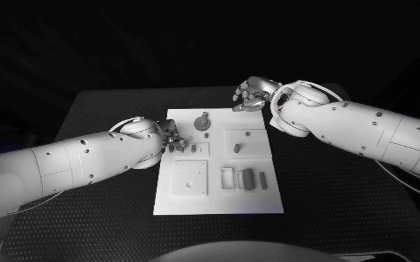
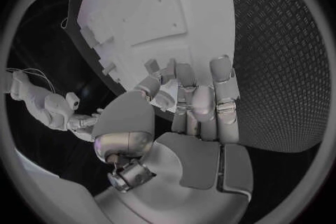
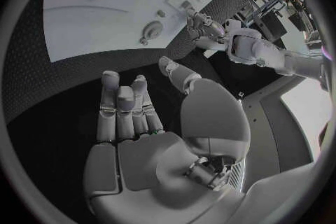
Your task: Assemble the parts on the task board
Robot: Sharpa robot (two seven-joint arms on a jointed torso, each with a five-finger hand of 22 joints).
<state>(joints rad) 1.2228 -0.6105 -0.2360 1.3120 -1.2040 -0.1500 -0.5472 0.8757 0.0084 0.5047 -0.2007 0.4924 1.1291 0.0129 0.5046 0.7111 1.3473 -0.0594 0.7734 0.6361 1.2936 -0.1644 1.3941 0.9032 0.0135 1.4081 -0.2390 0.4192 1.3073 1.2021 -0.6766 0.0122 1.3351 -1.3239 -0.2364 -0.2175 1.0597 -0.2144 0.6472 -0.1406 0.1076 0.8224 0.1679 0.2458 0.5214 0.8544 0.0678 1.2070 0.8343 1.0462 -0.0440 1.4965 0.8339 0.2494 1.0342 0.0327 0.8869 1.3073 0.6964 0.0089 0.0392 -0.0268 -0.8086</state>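
White task board (image 1: 219, 204) carries small grey parts (image 1: 243, 178) near its right edge; left hand (image 1: 173, 138) pinches a part (image 2: 162, 96) at its left edge, right hand (image 1: 250, 97) hovers slack, holding nothing.

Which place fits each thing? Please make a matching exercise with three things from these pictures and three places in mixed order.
Things:
1. left hand
2. right hand
3. task board

Places:
A. over the table beyond the board's far right corner
B. flat in the middle of the black table
C. at the board's left edge, fingers over small parts

Pairs: 1-C, 2-A, 3-B
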